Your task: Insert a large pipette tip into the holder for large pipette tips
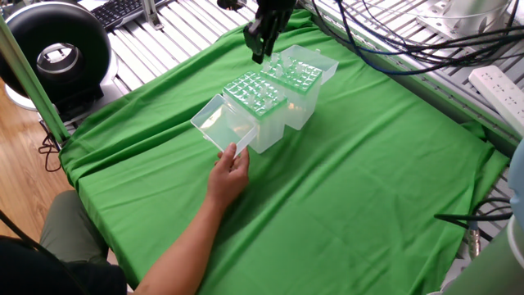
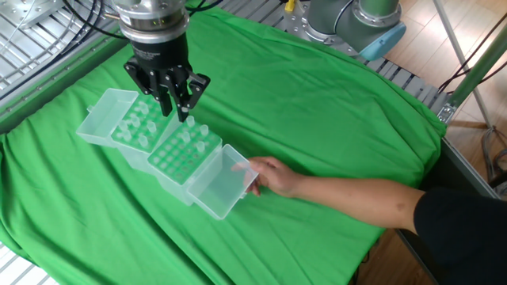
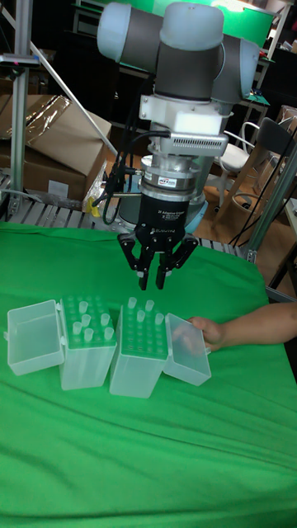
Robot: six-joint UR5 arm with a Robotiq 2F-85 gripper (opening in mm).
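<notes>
The holder for large pipette tips (image 1: 255, 97) (image 2: 179, 157) (image 3: 140, 351) is the taller clear box with a greenish grid top, its lid (image 2: 222, 182) hinged open. Several large pipette tips (image 2: 192, 128) (image 3: 134, 304) stand in its far rows. My gripper (image 1: 259, 52) (image 2: 176, 109) (image 3: 153, 280) hangs just above those rows, open, with nothing between its fingers. A tip stands right below the fingertips, apart from them.
A person's hand (image 1: 232, 168) (image 2: 269, 174) (image 3: 206, 330) holds the open lid's edge, the arm reaching in from the table's near side. The shorter grid-topped box (image 1: 304, 72) (image 2: 136, 127) (image 3: 87, 340) with its own open lid stands touching the holder. Green cloth covers the table.
</notes>
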